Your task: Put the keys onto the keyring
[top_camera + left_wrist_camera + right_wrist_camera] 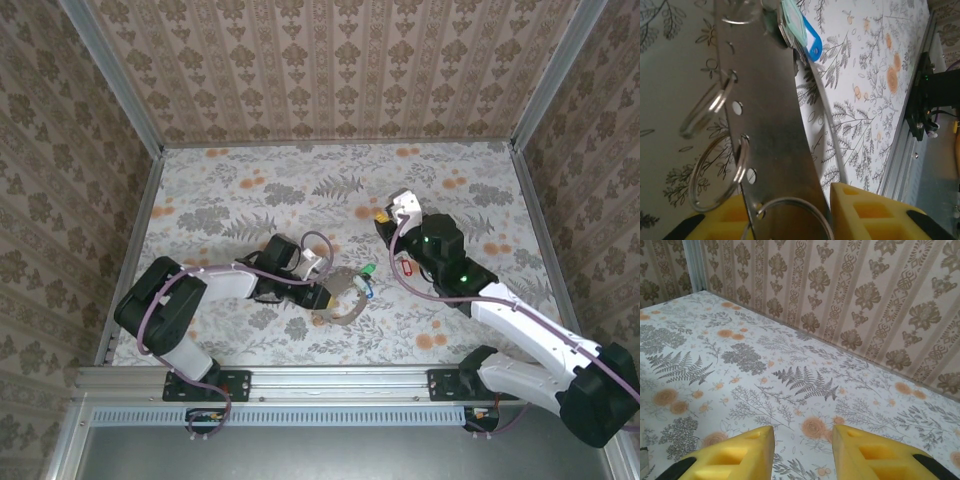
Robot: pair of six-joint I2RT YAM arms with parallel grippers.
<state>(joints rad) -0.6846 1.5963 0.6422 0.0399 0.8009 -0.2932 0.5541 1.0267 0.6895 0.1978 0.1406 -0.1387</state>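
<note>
Keyring (719,176) hangs from a grey strap (770,140) punched with holes. Several split rings are threaded through those holes, and the whole bunch sits near the middle of the desk (240,190), a little toward its near edge. The left gripper (328,296) has its jaws partly open around the near end of the strap, which passes between the yellow pads (875,210). I judge this gripper is meant to steady the strap and present a ring so that a key can be worked onto it.

At the strap's far end are the green key (792,22) and a blue tag (812,45), pressed close together. I cannot tell whether the green one is already threaded or merely lying against the strap.

The red key (404,266) lies loose on the desk, near the strap on its right and apart from it. The right gripper (803,440) hovers beyond it toward the far edge, jaws released with nothing between them, and faces the patterned back wall (865,295) rather than the key.

A purple cable (397,250) from the right arm curves just beside the red key and could crowd a reach for it. The key is also tiny and flat on the desk, so I expect it to be awkward to pinch.
</note>
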